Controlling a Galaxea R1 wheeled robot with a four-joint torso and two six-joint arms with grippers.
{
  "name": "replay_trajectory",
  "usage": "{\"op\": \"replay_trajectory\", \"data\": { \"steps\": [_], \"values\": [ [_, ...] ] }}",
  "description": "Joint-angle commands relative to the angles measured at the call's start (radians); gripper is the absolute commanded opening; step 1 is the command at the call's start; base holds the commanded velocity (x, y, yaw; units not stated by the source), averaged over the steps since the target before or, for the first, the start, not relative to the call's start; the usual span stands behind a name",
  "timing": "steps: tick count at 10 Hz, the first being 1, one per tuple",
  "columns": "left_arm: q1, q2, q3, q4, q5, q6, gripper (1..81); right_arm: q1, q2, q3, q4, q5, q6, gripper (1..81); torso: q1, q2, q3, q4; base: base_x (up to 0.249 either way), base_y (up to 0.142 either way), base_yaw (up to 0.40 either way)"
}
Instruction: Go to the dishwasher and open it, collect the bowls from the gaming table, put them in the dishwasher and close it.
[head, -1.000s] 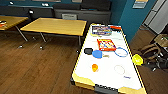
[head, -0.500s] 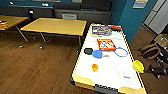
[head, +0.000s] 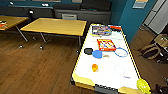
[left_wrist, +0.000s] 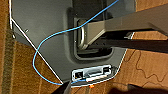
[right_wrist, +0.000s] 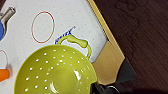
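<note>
The gaming table (head: 107, 75), white-topped with a yellow edge, runs away from me on the right. On it lie a black bowl (head: 88, 51) and a blue bowl (head: 97, 54) side by side, with a small orange cup (head: 94, 67) nearer me. A lime-yellow bowl (head: 143, 85) with holes and a loop handle hangs at the table's near right corner. In the right wrist view that lime-yellow bowl (right_wrist: 57, 72) is large over the table's corner (right_wrist: 110, 62), with my right gripper (right_wrist: 100, 88) at its rim. A paler panel (head: 69, 16) sits under the far counter; I cannot tell whether it is the dishwasher.
Board-game boxes (head: 101, 30) (head: 106, 44) lie on the table's far half. Two yellow-orange wooden tables (head: 56, 26) (head: 10, 21) stand to the left on the wooden floor. Bags and boxes (head: 152, 50) sit at the right by a teal wall. My own base and a blue cable (left_wrist: 40, 50) hang over the floor.
The lime-yellow bowl has travelled from over the table's right side toward its near right corner. The table and the other bowls have stayed put.
</note>
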Motion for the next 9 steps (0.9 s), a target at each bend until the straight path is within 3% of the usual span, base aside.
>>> {"op": "replay_trajectory", "data": {
  "steps": [1, 4, 6, 9],
  "values": [
    [0.001, 0.001, 0.014, 0.005, 0.070, 0.009, 81.1, -0.131, -0.008, 0.083, -0.109, 0.111, 0.004, 1.0, 0.000, 0.000, 0.000, 0.000, 0.000, 0.000, 0.000],
    [-0.004, -0.023, 0.066, 0.005, 0.068, 0.009, 81.1, -0.221, 0.004, 0.114, -0.150, 0.132, 0.004, 1.0, 0.000, 0.000, 0.000, 0.000, 0.000, 0.000, 0.000],
    [-0.010, -0.099, 0.197, 0.005, 0.068, 0.009, 81.1, -0.282, 0.017, 0.095, -0.164, 0.149, 0.002, 1.0, 0.000, 0.000, 0.000, 0.000, 0.000, 0.000, 0.000],
    [-0.031, -0.298, 0.480, 0.004, 0.060, 0.007, 81.1, -0.360, 0.069, 0.059, -0.192, 0.191, -0.001, 1.0, 0.000, 0.000, 0.000, 0.000, 0.000, 0.000, 0.000]
  ]
}}
